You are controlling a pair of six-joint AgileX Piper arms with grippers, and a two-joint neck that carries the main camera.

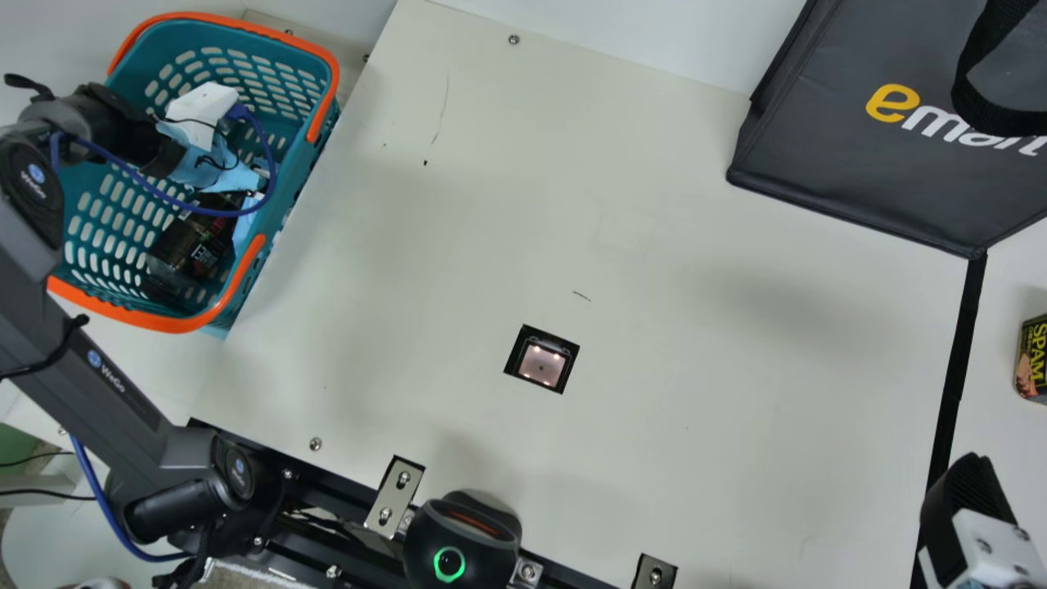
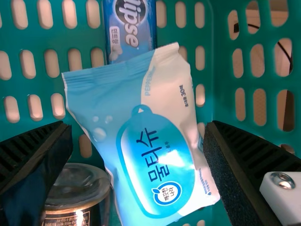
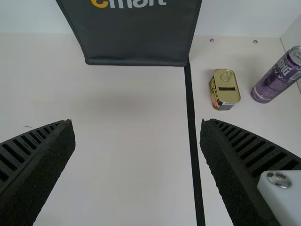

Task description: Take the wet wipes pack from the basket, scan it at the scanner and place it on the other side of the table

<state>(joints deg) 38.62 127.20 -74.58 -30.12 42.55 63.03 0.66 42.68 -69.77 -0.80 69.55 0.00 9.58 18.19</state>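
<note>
In the main view my left gripper (image 1: pixel 203 106) is inside the teal basket (image 1: pixel 286 74) with orange handles. The light blue and white wet wipes pack (image 2: pixel 155 155) leans in the basket in the left wrist view, between the open fingers of my left gripper (image 2: pixel 137 136), held by neither. In the main view a square scanner window (image 1: pixel 541 362) is set into the table, glowing pinkish. My right gripper (image 1: pixel 969 499) is at the lower right edge there; the right wrist view has my right gripper (image 3: pixel 138 129) open above the table, nothing between its fingers.
Beside the pack are a dark-labelled bottle (image 2: pixel 77 188) and a blue box (image 2: pixel 130 28). A black bag (image 1: pixel 851 147) stands at the back right. Past the black tape line (image 3: pixel 192 117) are a small can (image 3: pixel 225 89) and a purple can (image 3: pixel 277 77). A black device (image 1: pixel 462 540) sits at the front edge.
</note>
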